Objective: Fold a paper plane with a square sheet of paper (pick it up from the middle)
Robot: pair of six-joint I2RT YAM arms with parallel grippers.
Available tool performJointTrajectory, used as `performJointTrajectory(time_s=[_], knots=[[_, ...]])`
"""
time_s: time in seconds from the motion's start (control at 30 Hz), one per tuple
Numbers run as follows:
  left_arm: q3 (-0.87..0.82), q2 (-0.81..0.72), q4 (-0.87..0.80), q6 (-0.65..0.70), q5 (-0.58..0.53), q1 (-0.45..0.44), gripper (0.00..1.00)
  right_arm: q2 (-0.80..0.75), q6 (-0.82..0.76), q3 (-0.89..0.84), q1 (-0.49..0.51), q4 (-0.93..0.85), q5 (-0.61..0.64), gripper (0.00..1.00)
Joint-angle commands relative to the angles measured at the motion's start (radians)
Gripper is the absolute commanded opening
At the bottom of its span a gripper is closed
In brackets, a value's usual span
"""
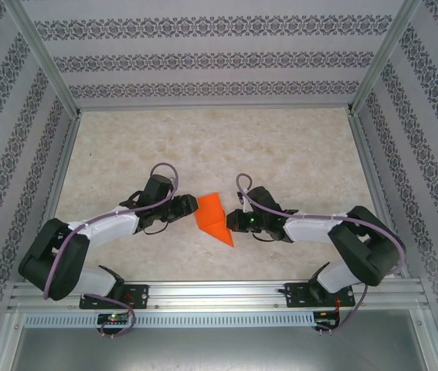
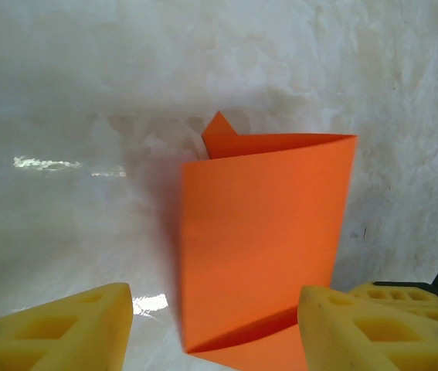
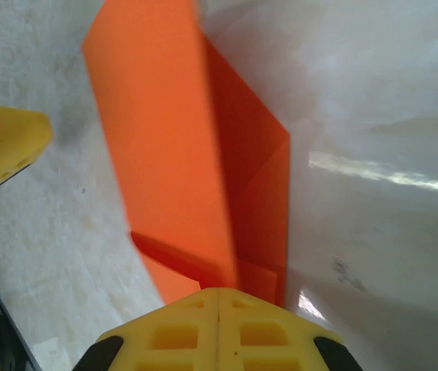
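Right hand (image 3: 219, 294) tight on folded orange paper (image 3: 164, 154)

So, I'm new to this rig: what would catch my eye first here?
The bright orange paper, partly folded, lies on the pale marbled table, midway between the two arms. Both hands meet at it: the left hand is open beside it, and the right hand looks shut on its edge.

One folded sheet of bright orange paper (image 1: 212, 216); one pale marbled surface (image 1: 280, 147); two white-and-black robot arms (image 1: 103, 228); two yellow-fingered end effectors: left end effector (image 1: 190, 207), right end effector (image 1: 235, 219).
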Motion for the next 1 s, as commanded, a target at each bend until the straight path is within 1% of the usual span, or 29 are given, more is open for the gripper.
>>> performJointTrajectory(time_s=[0.0,0.1,0.17,0.27,0.37,0.43,0.5,0.6,0.7,0.77,0.87,0.97], knots=[[0.035,0.024,0.064,0.002,0.054,-0.016,0.60,0.030,0.022,0.053,0.019,0.076,-0.027,0.04],[0.037,0.049,0.082,0.009,0.068,-0.016,0.60,0.039,0.011,0.076,0.012,0.012,0.000,0.03],[0.048,0.072,0.076,0.010,0.070,-0.016,0.60,0.009,0.013,0.066,0.011,0.012,0.018,0.04],[0.050,0.078,0.087,0.006,0.079,-0.020,0.60,-0.068,-0.006,0.070,0.010,-0.093,0.099,0.07],[0.058,0.061,0.044,0.022,0.061,-0.020,0.60,-0.114,-0.025,0.071,0.017,-0.088,0.030,0.08],[0.056,0.044,0.022,0.028,0.037,-0.019,0.61,-0.099,-0.034,0.097,0.034,-0.078,-0.050,0.07],[0.056,0.040,0.007,0.032,0.024,-0.020,0.61,-0.066,-0.041,0.132,0.059,-0.106,-0.058,0.06],[0.061,0.045,-0.001,0.032,0.027,-0.019,0.61,-0.011,-0.045,0.152,0.064,-0.135,-0.029,0.05],[0.059,0.043,-0.003,0.033,0.034,-0.019,0.61,0.027,-0.032,0.131,0.049,-0.101,-0.028,0.04],[0.055,0.044,0.002,0.033,0.043,-0.019,0.61,0.034,-0.031,0.112,0.045,-0.100,-0.006,0.04],[0.048,0.056,0.018,0.033,0.059,-0.019,0.62,0.054,-0.015,0.073,0.040,-0.045,-0.020,0.03],[0.039,0.061,0.031,0.030,0.063,-0.021,0.62,0.065,-0.004,0.033,0.035,-0.014,0.013,0.04]])
